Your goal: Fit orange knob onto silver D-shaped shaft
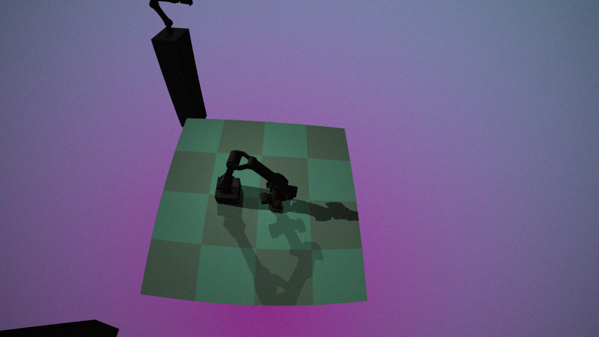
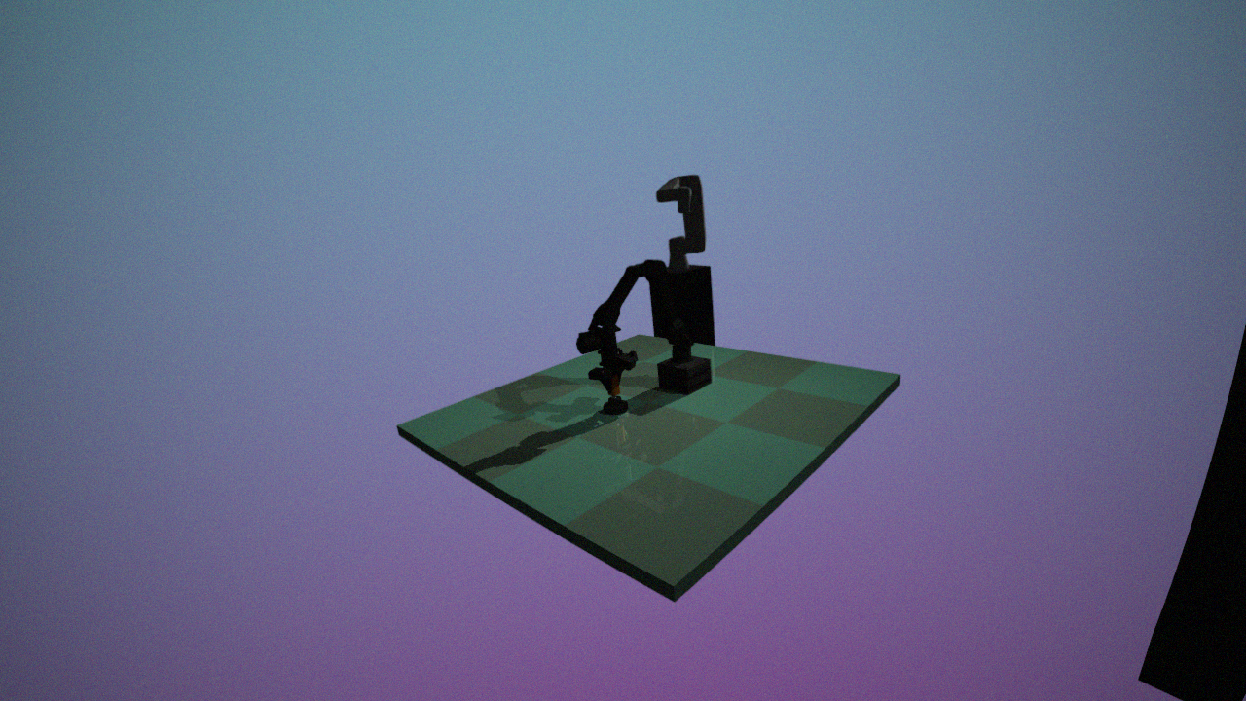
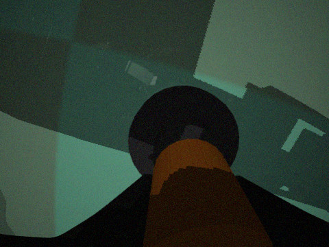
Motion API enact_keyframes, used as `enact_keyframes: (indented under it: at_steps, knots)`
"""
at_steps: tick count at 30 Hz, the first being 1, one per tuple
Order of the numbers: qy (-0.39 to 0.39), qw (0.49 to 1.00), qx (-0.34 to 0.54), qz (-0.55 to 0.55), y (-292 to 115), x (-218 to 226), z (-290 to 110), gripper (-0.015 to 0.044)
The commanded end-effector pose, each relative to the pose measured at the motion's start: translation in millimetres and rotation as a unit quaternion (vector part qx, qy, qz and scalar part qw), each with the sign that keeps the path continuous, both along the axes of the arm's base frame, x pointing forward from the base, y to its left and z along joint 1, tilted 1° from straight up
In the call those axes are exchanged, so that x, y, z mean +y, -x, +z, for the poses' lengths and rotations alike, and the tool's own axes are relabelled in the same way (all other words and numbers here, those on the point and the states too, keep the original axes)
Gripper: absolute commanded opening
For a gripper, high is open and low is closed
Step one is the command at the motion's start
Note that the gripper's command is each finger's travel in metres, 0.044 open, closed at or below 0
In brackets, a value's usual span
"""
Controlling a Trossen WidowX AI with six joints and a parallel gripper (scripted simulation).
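Holding the orange knob (image 3: 201, 215) over the round pedestal (image 3: 151, 119), jaws clamped on its sides.

Seen from the wrist, the knob fills the lower middle, its far end reaching over the dark pedestal disc, where a small grey bit of the silver shaft (image 3: 193, 133) shows just past the knob's rim at 12 o'clock; whether the knob touches the shaft cannot be told. From the exterior view the gripper (image 2: 613, 380) points down above the pedestal, which stands on the checkered bench (image 2: 740, 453) at about 9 o'clock from the arm's base (image 2: 683, 373). Long arm shadows cross the bench.
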State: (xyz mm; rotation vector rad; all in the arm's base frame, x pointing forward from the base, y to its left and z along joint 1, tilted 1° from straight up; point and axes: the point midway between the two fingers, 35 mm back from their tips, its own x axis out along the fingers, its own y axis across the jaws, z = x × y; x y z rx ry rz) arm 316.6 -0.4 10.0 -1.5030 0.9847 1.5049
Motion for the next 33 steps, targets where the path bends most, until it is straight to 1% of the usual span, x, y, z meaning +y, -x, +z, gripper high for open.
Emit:
enact_keyframes:
  at_steps: [1, 9, 16, 33]
  knots:
    - [0.001, 1.0, 0.0, 0.002, -0.2, -0.5, -0.7, 0.0]
    - [0.001, 1.0, 0.0, 0.006, -0.9, -0.3, 4.7, 0.0]
    - [0.001, 0.994, 0.0, 0.106, -1.9, -0.1, 3.3, 0.0]
    - [0.001, 0.994, 0.0, 0.106, -0.8, -0.5, -0.3, 0.0]
